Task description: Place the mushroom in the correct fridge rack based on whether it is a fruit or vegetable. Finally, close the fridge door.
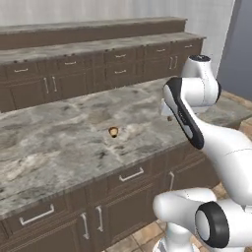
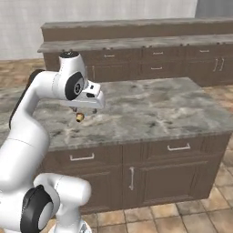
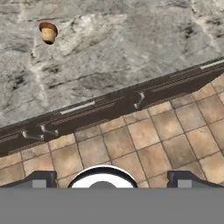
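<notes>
Two dark finger tips of the gripper [image 3: 112, 178] rise at the bottom corners of the hand view, set wide apart with nothing between them. In the right base view the gripper [image 2: 86, 110] hangs under the white hand above the near left part of the island counter [image 2: 150, 107]; the fingers point down. In the left base view the hand is mostly hidden behind the forearm, and only a small dark tip shows at the gripper [image 1: 169, 118].

The mushroom [image 3: 48, 32] lies on the stone counter top, well apart from the finger tips. In the hand view its brown cap points to the upper part of the picture and its pale stem to the lower part, so the long axis runs roughly toward the counter's front edge, slightly tilted. In the left base view the mushroom [image 1: 113, 132] sits near the middle of the counter [image 1: 59, 142], with bare stone on every side. In the right base view the mushroom [image 2: 80, 118] appears just below the hand.

The front edge of the counter runs as a diagonal across the hand view; below it come the drawer fronts with metal handles [image 3: 78, 107] and then the tiled floor [image 3: 148, 140]. Behind the island stands a second run of brown cabinets [image 2: 154, 63] with closed doors and drawers; their contents cannot be seen.
</notes>
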You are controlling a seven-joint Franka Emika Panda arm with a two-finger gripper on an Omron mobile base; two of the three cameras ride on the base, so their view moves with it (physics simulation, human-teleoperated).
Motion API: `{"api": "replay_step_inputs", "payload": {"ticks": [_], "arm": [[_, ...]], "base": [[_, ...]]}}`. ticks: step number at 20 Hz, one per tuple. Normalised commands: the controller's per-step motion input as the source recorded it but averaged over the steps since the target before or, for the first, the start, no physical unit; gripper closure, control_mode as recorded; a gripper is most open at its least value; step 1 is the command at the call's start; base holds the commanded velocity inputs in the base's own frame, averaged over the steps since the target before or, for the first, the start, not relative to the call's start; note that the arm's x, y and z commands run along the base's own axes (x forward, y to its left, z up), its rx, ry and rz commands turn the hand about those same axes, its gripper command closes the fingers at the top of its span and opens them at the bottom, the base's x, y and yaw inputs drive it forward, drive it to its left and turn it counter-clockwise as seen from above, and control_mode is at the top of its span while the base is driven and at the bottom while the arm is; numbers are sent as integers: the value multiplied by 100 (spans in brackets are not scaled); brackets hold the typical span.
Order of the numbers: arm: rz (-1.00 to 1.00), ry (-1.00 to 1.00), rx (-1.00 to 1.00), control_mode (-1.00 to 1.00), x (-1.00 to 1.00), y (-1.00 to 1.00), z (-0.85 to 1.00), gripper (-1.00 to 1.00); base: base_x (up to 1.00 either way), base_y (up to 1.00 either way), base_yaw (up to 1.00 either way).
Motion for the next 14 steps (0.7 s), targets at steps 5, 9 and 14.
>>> {"api": "replay_step_inputs", "payload": {"ticks": [5, 9, 14], "arm": [[0, 0, 0, 100, 0, 0, 0, -100], [0, 0, 0, 100, 0, 0, 0, -100], [0, 0, 0, 100, 0, 0, 0, -100]], "base": [[84, -32, 63], [60, -49, 49], [29, -19, 11]]}}
